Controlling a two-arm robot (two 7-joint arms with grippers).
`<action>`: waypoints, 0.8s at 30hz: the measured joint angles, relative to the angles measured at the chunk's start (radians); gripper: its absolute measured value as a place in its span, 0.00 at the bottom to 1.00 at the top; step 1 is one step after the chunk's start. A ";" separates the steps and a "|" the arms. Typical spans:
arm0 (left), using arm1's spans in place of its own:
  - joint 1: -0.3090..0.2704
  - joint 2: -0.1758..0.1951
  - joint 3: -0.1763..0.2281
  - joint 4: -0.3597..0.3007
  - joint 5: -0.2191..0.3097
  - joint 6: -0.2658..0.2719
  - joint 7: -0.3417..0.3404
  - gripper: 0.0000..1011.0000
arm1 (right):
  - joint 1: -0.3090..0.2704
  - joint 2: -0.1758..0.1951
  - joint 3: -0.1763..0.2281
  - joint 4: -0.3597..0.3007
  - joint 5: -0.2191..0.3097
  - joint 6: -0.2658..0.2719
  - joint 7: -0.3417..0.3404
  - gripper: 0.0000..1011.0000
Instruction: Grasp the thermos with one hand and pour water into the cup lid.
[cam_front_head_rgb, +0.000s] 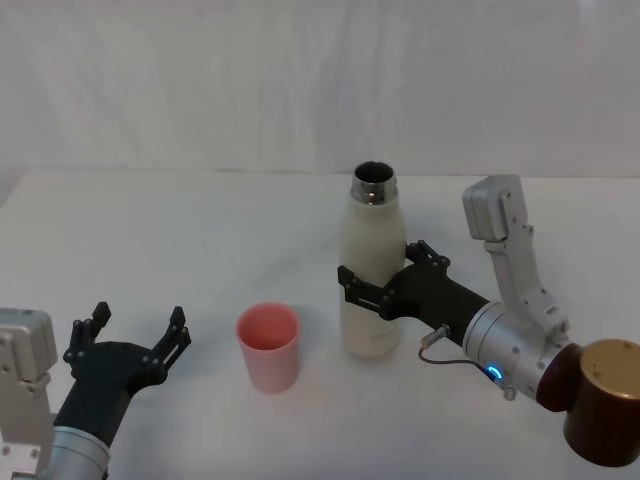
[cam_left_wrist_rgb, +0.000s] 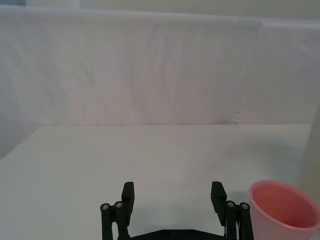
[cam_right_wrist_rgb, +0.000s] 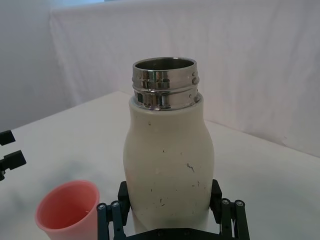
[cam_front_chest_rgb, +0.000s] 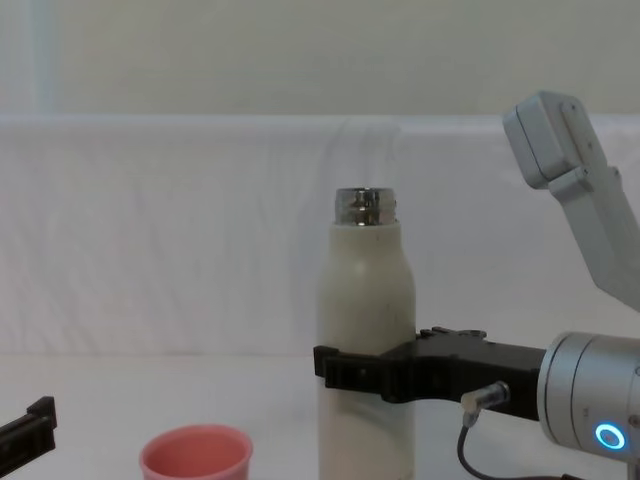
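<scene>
Thermos stands upright on the white table, gripped around its body by the right gripper. Just beside it stands the cup lid. Near the cup lid, the left gripper rests with its fingers spread apart, holding nothing.

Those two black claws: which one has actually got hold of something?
The right gripper, on the robot's right side: its fingers sit on both sides of the cream thermos. The left gripper is open, beside the pink cup lid.

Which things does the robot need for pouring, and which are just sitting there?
Needed:
thermos, upright, uncapped
pink cup lid, beside it
right gripper, around the thermos

Just there:
left gripper, open, holding nothing
</scene>
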 joint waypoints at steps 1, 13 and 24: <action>0.000 0.000 0.000 0.000 0.000 0.000 0.000 0.99 | 0.001 0.002 -0.002 0.001 0.001 -0.001 -0.001 0.95; 0.000 0.000 0.000 0.000 0.000 0.000 0.000 0.99 | 0.003 0.022 -0.025 0.003 0.026 -0.013 -0.025 0.95; 0.000 0.000 0.000 0.000 0.000 0.000 0.000 0.99 | 0.002 0.042 -0.043 0.002 0.052 -0.023 -0.040 0.95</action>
